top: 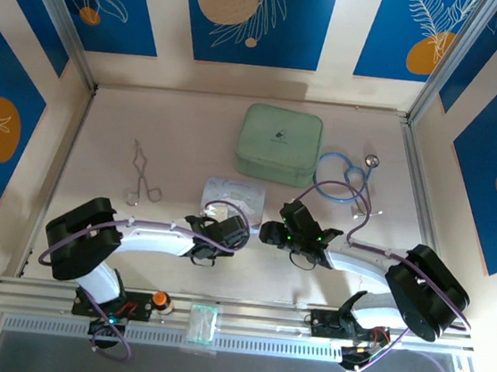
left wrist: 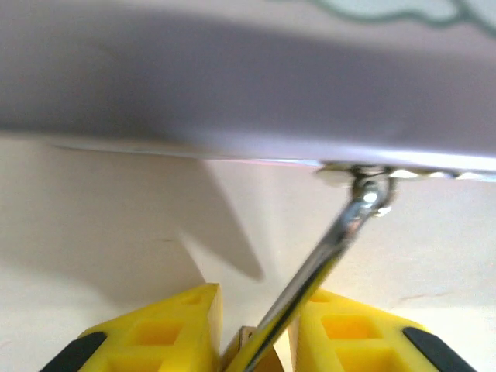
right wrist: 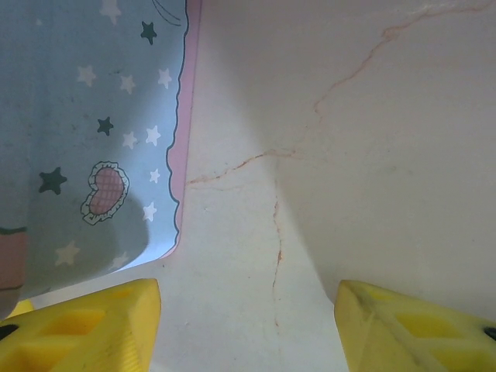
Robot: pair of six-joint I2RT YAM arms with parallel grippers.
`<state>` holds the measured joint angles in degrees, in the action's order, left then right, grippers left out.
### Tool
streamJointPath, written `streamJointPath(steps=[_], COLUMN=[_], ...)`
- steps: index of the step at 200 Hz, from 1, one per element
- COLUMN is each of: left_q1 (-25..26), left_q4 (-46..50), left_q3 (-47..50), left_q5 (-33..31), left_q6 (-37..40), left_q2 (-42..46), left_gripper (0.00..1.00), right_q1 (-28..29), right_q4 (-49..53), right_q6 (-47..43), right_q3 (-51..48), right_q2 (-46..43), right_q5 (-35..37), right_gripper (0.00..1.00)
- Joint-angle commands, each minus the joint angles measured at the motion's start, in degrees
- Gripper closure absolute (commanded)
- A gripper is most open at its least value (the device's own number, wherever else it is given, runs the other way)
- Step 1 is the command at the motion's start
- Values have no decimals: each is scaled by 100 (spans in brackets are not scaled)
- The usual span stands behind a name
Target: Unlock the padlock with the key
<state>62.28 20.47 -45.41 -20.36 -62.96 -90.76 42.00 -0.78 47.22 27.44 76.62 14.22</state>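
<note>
The padlock (left wrist: 245, 346) is a little gold bit between the left claw's (left wrist: 258, 310) yellow fingers. Its thin silver bar leans up to the key (left wrist: 418, 175), which lies by the cartoon tin (left wrist: 232, 77). I cannot tell if the fingers squeeze it. The right claw (right wrist: 248, 298) is wide apart and holds nothing, over the table (right wrist: 372, 155) beside the tin.

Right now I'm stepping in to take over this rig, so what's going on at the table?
The left gripper has a thin silvery metal piece between its fingers, running up to the foot of the pastel tin. I cannot tell whether it is clamped. The right gripper hangs open over the bare table beside the tin, holding nothing.
</note>
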Motion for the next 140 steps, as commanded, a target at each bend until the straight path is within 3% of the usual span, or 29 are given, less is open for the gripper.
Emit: streamJointPath(steps=[1,81,140], left_q1=[103,567,610], left_q4=[836,1642,1323], left_q3=[-135,-684,-530], left_q5=[-374,-858,-592], left_q6=[171,98,21], left_q2=[-44,-370,-213], left_gripper=[73,72,65], right_q1=[-47,-43,-34], right_q4=[122,121,43], right_q6=[106,161,177], right_q3=[16,-24,-105], right_q2=[49,88,91], right_q5=[220,190,156], right_gripper=[37,37,37])
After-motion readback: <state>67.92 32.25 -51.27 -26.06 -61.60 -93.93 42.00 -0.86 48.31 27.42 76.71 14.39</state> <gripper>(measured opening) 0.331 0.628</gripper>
